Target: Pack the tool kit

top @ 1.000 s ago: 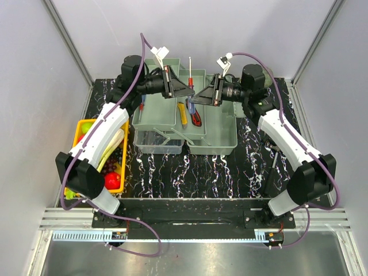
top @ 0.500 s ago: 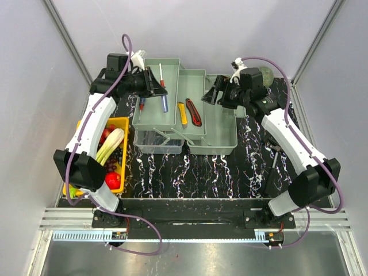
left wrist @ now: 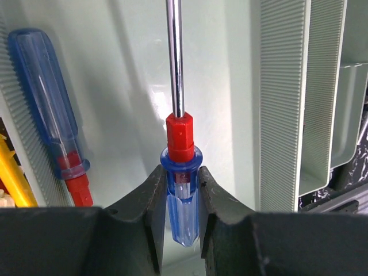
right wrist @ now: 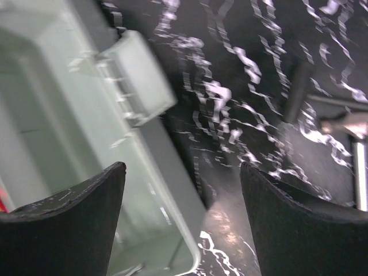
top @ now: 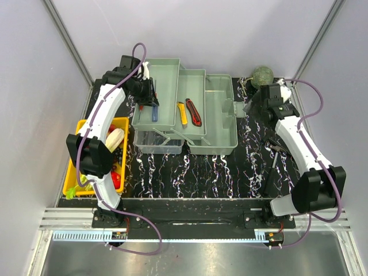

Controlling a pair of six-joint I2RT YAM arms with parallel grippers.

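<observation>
My left gripper [left wrist: 181, 177] now clamps a screwdriver [left wrist: 175, 69] over the left tray [left wrist: 132, 86], carried there from centre. Right gripper [right wrist: 181, 171], jaws apart and empty, has withdrawn. Next, I judge: release into tray.

Overhead view, close wrist views, toolbox [top: 221, 123] shared

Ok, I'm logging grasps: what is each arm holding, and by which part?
Left fingers grip a screwdriver by its blue handle; right fingers hold nothing.
</observation>
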